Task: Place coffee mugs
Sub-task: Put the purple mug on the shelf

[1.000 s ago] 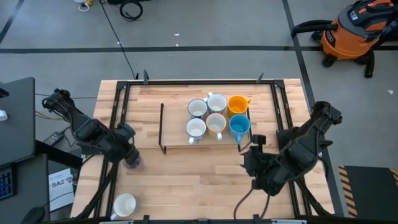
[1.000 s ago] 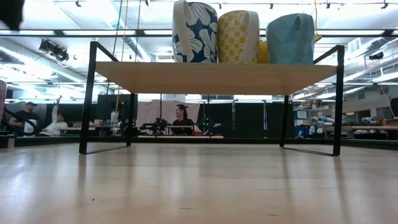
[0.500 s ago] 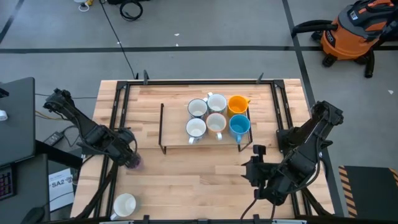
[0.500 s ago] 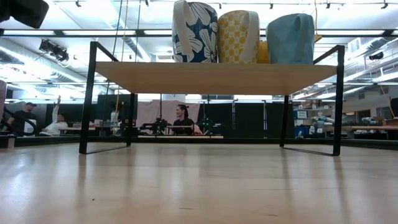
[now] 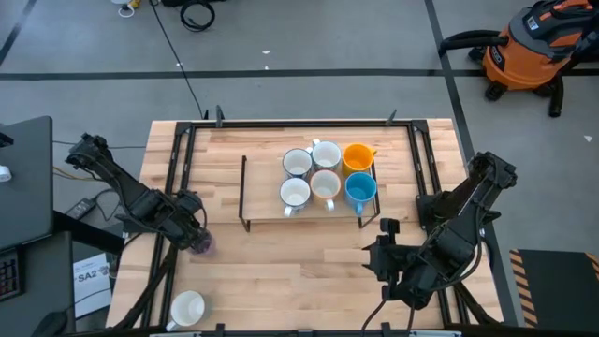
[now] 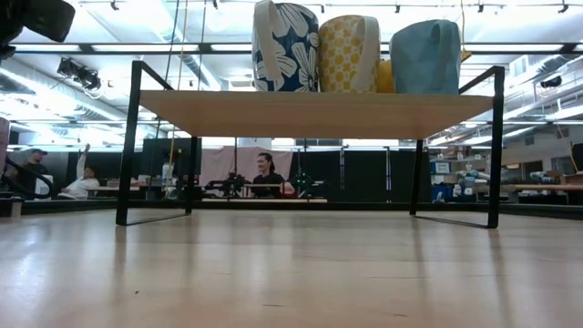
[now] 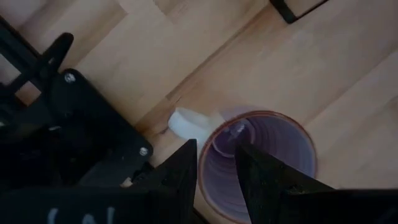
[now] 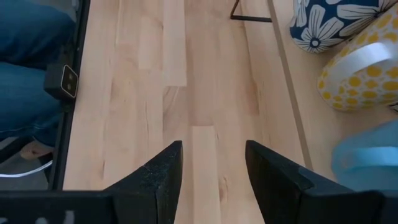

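The purple mug (image 5: 200, 244) is largely hidden in the high view beneath the left gripper (image 5: 192, 227), at the counter's (image 5: 281, 271) nine-o'clock edge. In the left wrist view the purple mug (image 7: 261, 163) is cut off by the frame, and the left gripper (image 7: 216, 177) is seen with one finger inside the rim and one outside; the jaws are narrowly parted about the wall, and a firm grip cannot be confirmed. A white mug (image 5: 187, 308) is seen at the counter's seven-o'clock corner. Six mugs are clustered on the shelf (image 5: 262, 206) toward one o'clock, among them an orange mug (image 5: 357, 156) and a blue mug (image 5: 360, 189). The right gripper (image 5: 374, 255) is held above the counter at five o'clock; in its wrist view the jaws (image 8: 211, 171) are spread wide and nothing is held.
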You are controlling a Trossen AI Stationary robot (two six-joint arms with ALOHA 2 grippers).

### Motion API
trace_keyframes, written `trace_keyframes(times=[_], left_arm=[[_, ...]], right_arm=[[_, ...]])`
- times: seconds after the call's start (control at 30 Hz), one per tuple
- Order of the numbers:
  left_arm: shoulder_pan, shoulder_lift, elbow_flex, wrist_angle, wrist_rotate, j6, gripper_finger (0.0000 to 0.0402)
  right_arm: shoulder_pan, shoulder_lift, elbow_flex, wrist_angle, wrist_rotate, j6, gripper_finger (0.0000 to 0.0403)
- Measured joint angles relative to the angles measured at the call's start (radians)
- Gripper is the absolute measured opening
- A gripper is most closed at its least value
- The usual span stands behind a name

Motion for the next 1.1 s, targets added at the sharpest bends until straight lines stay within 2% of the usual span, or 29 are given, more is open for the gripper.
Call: trace_keyframes(times=[0.57,1.1], left_arm=[[0.0,0.166,0.0,-0.016,0.004,0.145,0.0117],[0.0,0.18,0.0,-0.01,-0.021,0.202,0.0117]], right_arm=[[0.0,0.0,0.0,0.001,0.0,0.0,0.0181],[0.0,0.001,0.0,0.002,0.0,0.0,0.0181]])
